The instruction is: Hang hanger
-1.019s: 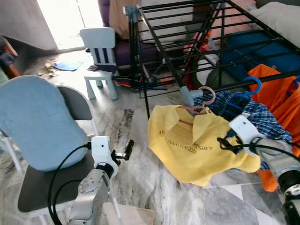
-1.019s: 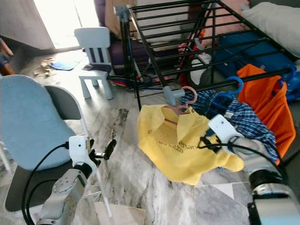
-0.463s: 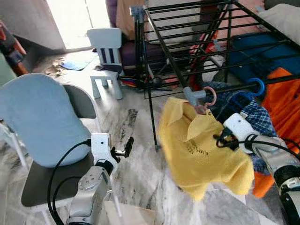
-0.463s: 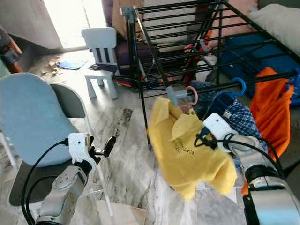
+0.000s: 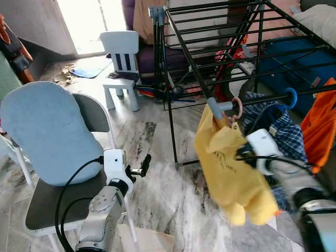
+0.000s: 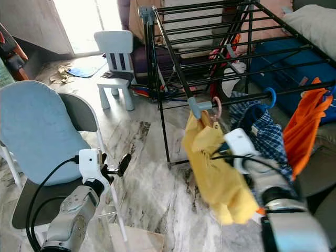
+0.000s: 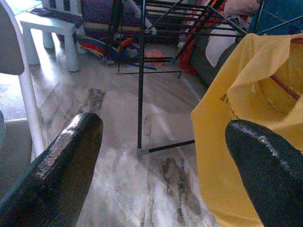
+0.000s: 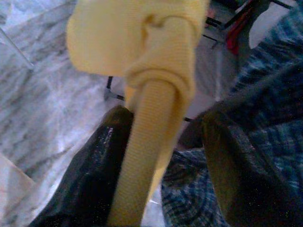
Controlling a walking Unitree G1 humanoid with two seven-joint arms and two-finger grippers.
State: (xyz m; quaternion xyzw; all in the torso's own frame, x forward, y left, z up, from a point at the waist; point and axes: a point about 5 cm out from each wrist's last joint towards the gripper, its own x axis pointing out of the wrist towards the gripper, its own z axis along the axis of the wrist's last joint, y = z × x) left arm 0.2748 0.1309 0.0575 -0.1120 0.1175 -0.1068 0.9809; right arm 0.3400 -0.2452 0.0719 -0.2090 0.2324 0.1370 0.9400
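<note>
Yellow knit shirt (image 5: 231, 173), on a pink hanger (image 5: 235, 109): now hangs long and narrow from the hanger, where a second ago it was spread wide below it, with the right gripper at its side. Half a second ago it was already drawing in. The garment's weight appears to have passed from the arm to the hanger.

Pink hanger: hook sits at the front rail of the black drying rack (image 5: 220, 47), just beside the rail's grey end cap (image 5: 216, 106). Whether the hook is fully over the rail or only resting against it cannot be told; a second ago it lay at about the same spot beside the cap.

Right gripper (image 8: 156, 156): jaws set apart with a fold of the yellow shirt running between them, near the hanger's shoulder. In the wrist view the left finger (image 8: 90, 175) touches the cloth; a firm clamp cannot be confirmed. The arm has drawn in toward the rack.

Left gripper (image 7: 161, 165): jaws wide apart, holding nothing, beside the grey chair with blue cushion (image 5: 47, 136); unchanged.

Neighbours on the same rail: blue plaid shirt (image 6: 262, 131) on a blue hanger (image 6: 270, 97), orange garment (image 6: 307, 126).

Status, as judged: hanging is nearly complete. Remaining work is to confirm the hook's seating and release the cloth.
</note>
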